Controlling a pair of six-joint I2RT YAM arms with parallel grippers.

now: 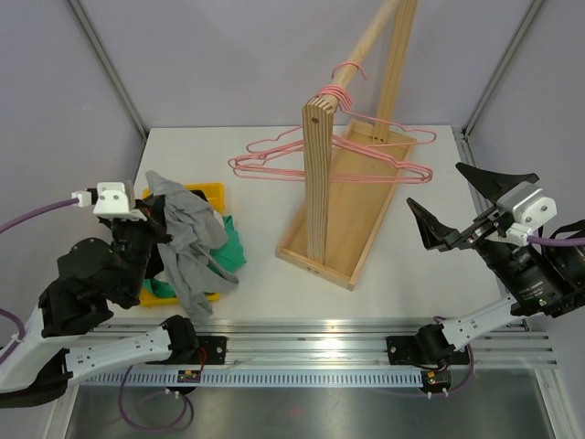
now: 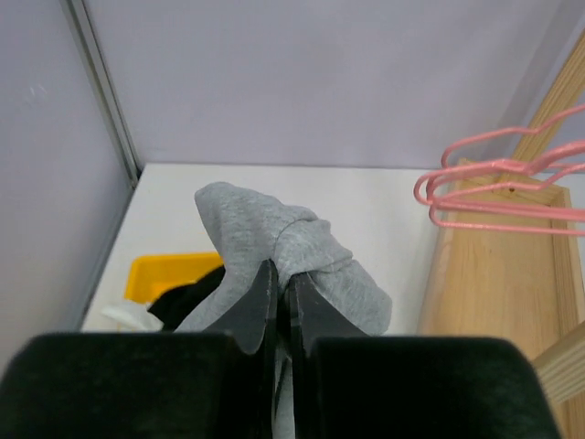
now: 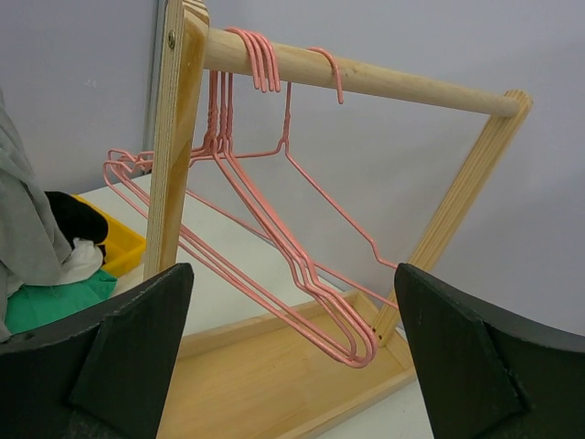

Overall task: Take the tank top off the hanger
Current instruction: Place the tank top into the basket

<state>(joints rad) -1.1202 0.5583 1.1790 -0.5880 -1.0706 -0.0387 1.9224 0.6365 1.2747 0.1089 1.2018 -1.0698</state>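
Observation:
The grey tank top (image 1: 187, 242) hangs in a bunch from my left gripper (image 1: 157, 222), whose jaws are shut on a fold of it (image 2: 274, 229) above the yellow bin (image 1: 208, 193). Its edge shows at the left of the right wrist view (image 3: 23, 219). It is off the hangers. Several bare pink wire hangers (image 1: 302, 160) hang from the wooden rod (image 1: 366, 41), also seen from the wrists (image 2: 494, 187) (image 3: 292, 247). My right gripper (image 1: 437, 187) stands wide open to the right of the rack, facing the hangers with nothing between its fingers (image 3: 137, 338).
The wooden rack's tray base (image 1: 352, 233) sits mid-table with an upright post (image 1: 315, 174). A green cloth (image 1: 233, 249) and black cloth (image 3: 73, 215) lie in and beside the yellow bin (image 3: 123, 242). Grey walls enclose the table; a rail runs along the near edge.

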